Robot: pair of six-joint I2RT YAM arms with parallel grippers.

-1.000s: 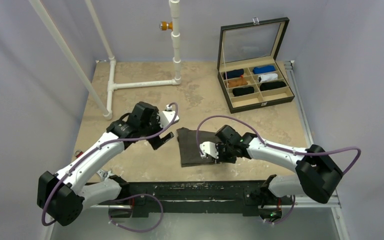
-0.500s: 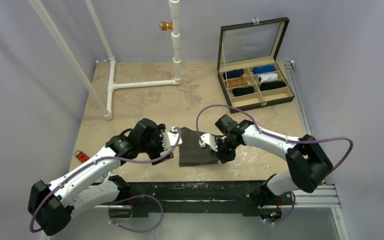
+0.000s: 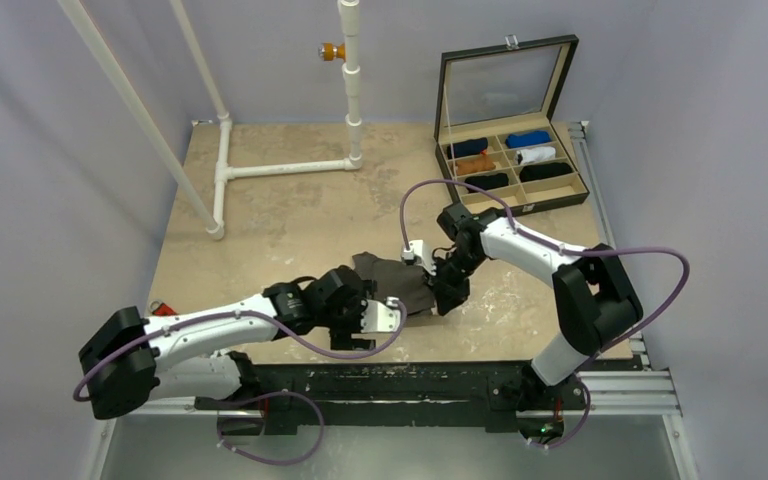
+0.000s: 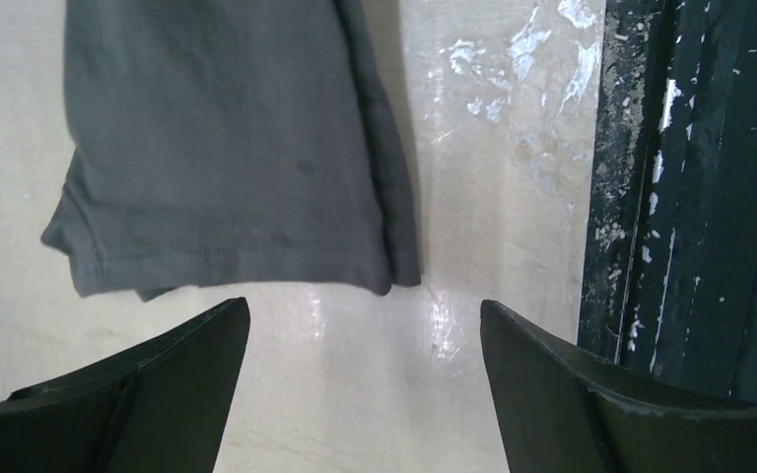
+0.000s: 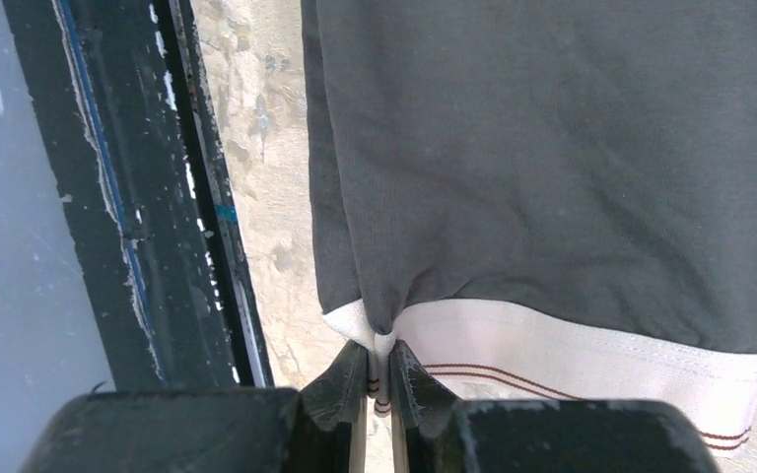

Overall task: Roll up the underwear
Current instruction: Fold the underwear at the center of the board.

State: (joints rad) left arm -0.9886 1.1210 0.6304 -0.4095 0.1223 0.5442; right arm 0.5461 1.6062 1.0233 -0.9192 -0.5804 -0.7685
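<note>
**Hem just ahead of the open left jaws, waistband pinched on the right**

- We find the underwear (image 3: pixel 400 287) lying flat on the table (image 3: pixel 290 210), close to its near edge and between the two arms.
- Its long axis runs roughly along the black rail (image 4: pixel 690 197) at that edge. The waistband (image 5: pixel 591 355) is at the right-arm end and the leg hem (image 4: pixel 237 261) at the left-arm end.
- Right gripper (image 5: pixel 379 367): the jaws are closed on the waistband's corner. A small pucker of cloth rises at the pinch.
- Left gripper (image 4: pixel 363 320): the jaws stand wide apart and hold nothing. They are low over the table and point straight at the hem.
- The hem lies just ahead of the fingertips, near but not touching. It sits off-centre, more towards the finger farther from the rail. Only the half nearer the rail falls within the gap.
- The left arm is the nearer one to the free end, so we judge the roll would start there. About half of the hem lies inside the gap, and the jaws are starting to close.
- Cloth: a soft, matte charcoal knit that lies limp, with a stitched hem. One corner is curled under itself.
- The waistband is pale and firmer-looking, with thin dark red stripes.
- The table is mottled beige with a slight gloss, so we expect the cloth to slide on it easily.
</note>
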